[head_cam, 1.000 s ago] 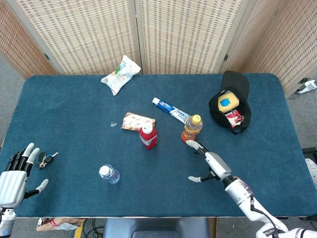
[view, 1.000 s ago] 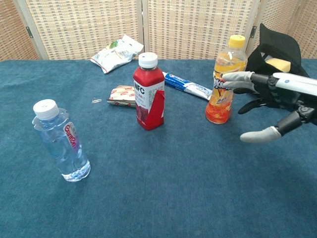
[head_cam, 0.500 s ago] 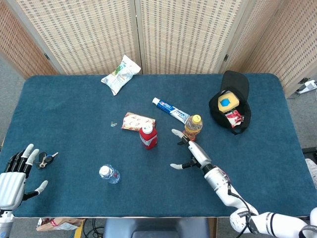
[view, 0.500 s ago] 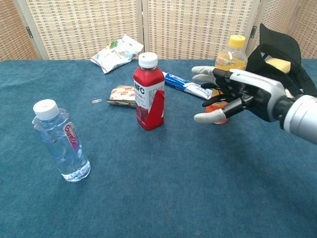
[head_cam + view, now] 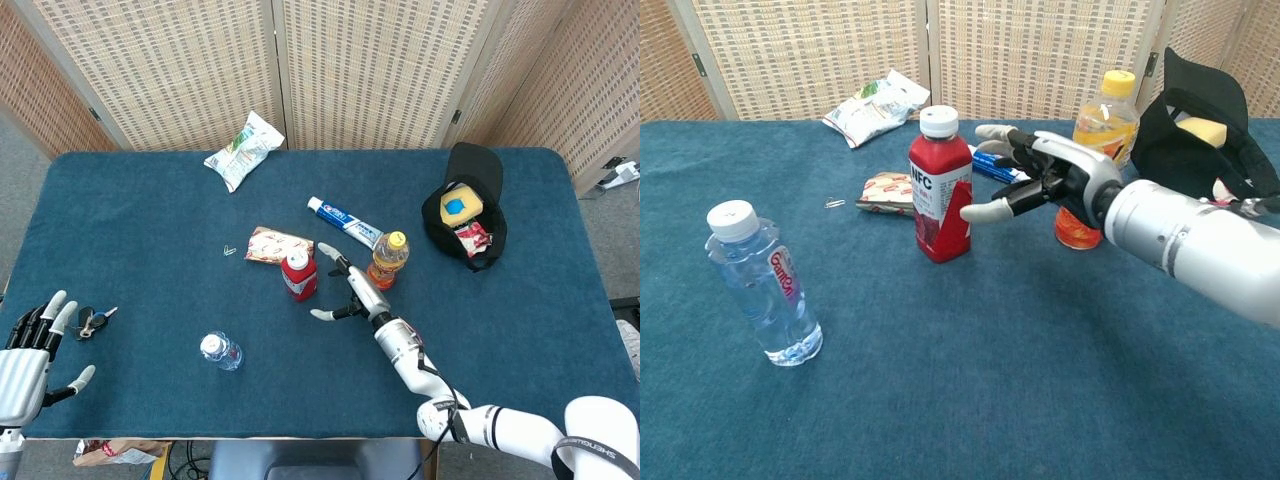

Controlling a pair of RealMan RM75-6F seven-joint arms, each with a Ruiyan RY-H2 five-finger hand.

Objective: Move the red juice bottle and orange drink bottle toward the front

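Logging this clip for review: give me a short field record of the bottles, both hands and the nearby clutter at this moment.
red juice bottle: upright, mid-table, unheld
orange drink bottle: upright, behind the right forearm
right hand: open, fingers spread, beside the red bottle; contact unclear
left hand: open, at the near left edge, by the keys
water bottle: upright, front left
other: toothpaste, snack packet, black cap

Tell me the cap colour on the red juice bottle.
White; the red juice bottle shows it best in the chest view.
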